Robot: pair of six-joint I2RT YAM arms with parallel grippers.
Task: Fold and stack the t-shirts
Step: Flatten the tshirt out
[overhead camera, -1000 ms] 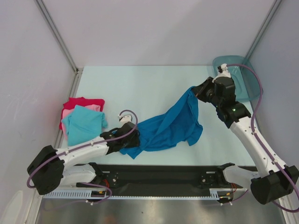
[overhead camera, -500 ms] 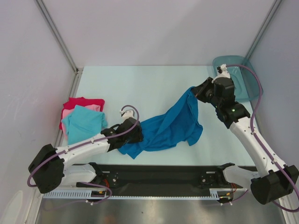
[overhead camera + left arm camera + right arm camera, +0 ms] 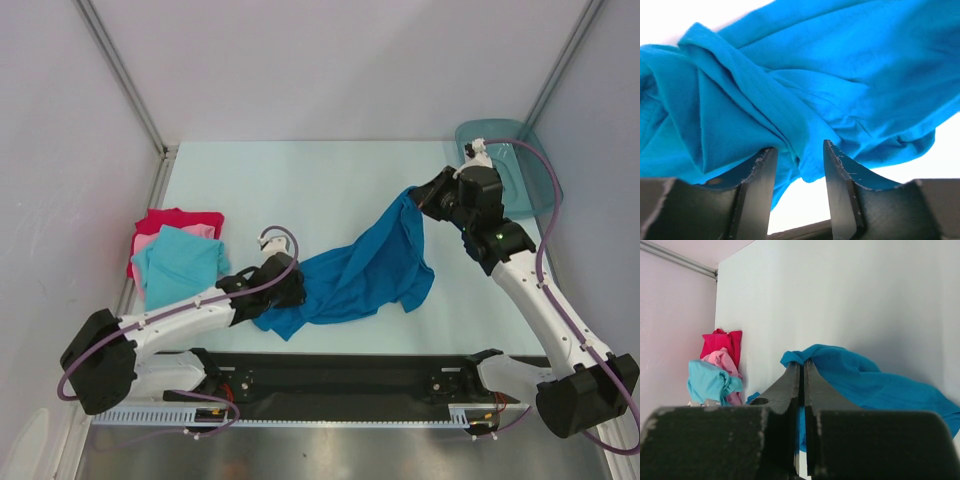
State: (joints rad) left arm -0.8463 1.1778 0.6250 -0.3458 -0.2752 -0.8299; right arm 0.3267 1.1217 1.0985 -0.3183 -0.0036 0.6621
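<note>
Right of the folded stack (image 3: 175,262): medium blue t-shirt (image 3: 355,275), crumpled, deeply creased; one corner pinched in right gripper (image 3: 413,193); left gripper (image 3: 796,150) jaws apart, straddling a fold.

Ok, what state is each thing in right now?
Blue t-shirt: unfolded, rumpled.
Turquoise t-shirt: folded, top of the stack.
Pink t-shirt: folded, under the turquoise one.
Red t-shirt: folded, bottom of the stack.
Left end effector: open, jaws around a blue fold.
Right end effector: shut on the blue shirt's corner.
</note>
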